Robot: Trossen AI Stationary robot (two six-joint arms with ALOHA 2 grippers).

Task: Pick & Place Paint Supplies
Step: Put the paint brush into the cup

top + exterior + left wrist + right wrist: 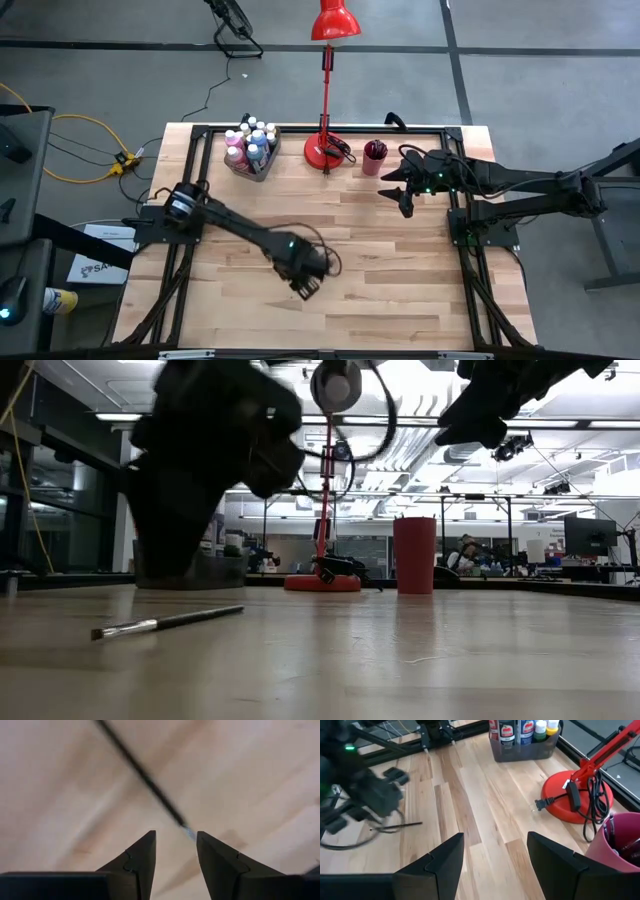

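Note:
A thin dark paintbrush (165, 622) lies flat on the wooden table, seen also in the left wrist view (145, 777) and the right wrist view (400, 826). My left gripper (175, 835) hangs open over it near the table's middle (305, 285), pointing down, with the brush's pale bristle end (188, 832) just beyond the gap between its fingertips. My right gripper (495, 850) waits open above the table's far right (405, 198). Small white-capped paint bottles (250, 140) stand in a translucent grey bin (520, 752) at the far left.
A red desk lamp stands on its round base (325, 150) at the far middle, its cord (580, 800) lying over the base. A dark red cup (374, 157) stands to its right, close to my right gripper. Bare wood stretches across the near half of the table.

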